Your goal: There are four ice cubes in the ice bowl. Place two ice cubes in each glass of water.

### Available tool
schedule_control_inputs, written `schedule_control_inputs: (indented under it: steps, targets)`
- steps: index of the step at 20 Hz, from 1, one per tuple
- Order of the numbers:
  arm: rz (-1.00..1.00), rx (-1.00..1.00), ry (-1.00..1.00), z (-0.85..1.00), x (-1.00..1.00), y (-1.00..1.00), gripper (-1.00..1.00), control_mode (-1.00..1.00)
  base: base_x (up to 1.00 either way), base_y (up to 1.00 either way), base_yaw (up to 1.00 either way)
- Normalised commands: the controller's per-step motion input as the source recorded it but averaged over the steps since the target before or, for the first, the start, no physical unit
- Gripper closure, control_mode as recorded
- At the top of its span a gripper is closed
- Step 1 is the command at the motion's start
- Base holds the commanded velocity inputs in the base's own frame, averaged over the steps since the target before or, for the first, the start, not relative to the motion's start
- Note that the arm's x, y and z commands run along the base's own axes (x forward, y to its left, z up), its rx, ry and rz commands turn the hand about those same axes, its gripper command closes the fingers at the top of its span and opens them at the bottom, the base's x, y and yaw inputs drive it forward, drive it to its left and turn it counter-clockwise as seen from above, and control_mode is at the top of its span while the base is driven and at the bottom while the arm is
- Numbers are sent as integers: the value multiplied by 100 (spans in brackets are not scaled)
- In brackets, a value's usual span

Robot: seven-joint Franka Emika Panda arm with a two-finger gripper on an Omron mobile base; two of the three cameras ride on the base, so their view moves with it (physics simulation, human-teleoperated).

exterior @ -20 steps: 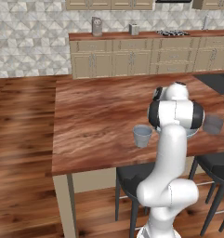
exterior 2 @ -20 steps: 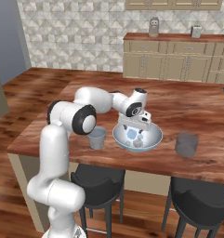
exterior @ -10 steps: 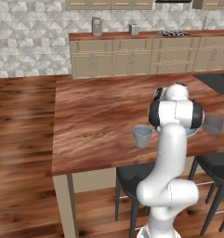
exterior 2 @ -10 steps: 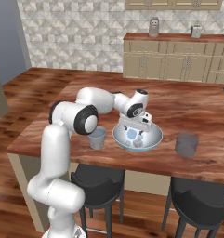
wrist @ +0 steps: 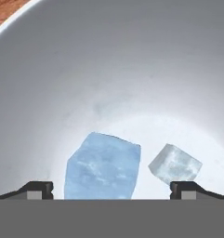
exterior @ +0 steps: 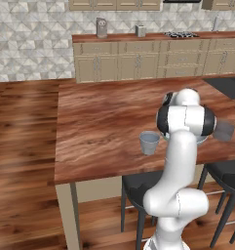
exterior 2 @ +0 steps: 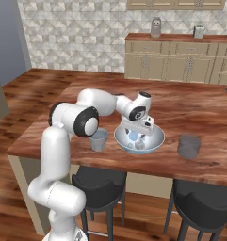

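1. Two ice cubes (wrist: 103, 166) lie on the floor of the ice bowl (wrist: 108, 60) in my hand view, a large blue one between my fingertips (wrist: 39, 189) and a smaller pale one just beside it, toward the right tip.
2. My gripper (exterior 2: 139, 137) is down inside the bowl with its jaws spread as wide as they go, holding nothing.
3. I judge the first risk is closing on both cubes at once: the small one sits close to the right finger and could be pinched against the big one or flicked away.
4. I'd also expect a slick cube to squirt out on the curved glossy floor if the fingers meet it off-centre.
5. Going lower could press the tips into the bowl and shove it along the wooden counter (exterior 2: 190, 106).
6. From the right base view, the near glass of water (exterior 2: 99, 140) stands just beside the bowl on the arm's side, and the other glass (exterior 2: 189, 146) near it on the far side; I can't tell whether either holds ice.
7. The near glass is close to my forearm, so a careless lift-out could knock it.
8. Dark stools (exterior 2: 98, 181) sit under the counter edge, and small jars (exterior 2: 156, 27) on the back cabinets are well clear.
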Motion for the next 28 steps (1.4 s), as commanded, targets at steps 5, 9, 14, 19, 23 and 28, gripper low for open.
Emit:
schedule_control_inputs:
  steps: [5, 9, 14, 19, 23, 28]
  targets:
    - [0, 3, 0, -18, 28, 5, -100, -100, 0, 0, 0]
    - [0, 2, 0, -11, 4, 0, -100, -100, 0, 0, 0]
    - [0, 2, 0, 0, -6, 0, 100, -100, 0, 0, 0]
    - [-1, 4, 4, -8, -11, 1, 100, -100, 0, 0, 0]
    - [-2, 4, 6, -14, -30, 3, 100, -100, 0, 0, 0]
    - [-3, 6, 2, 7, -32, 0, 100, -100, 0, 0, 0]
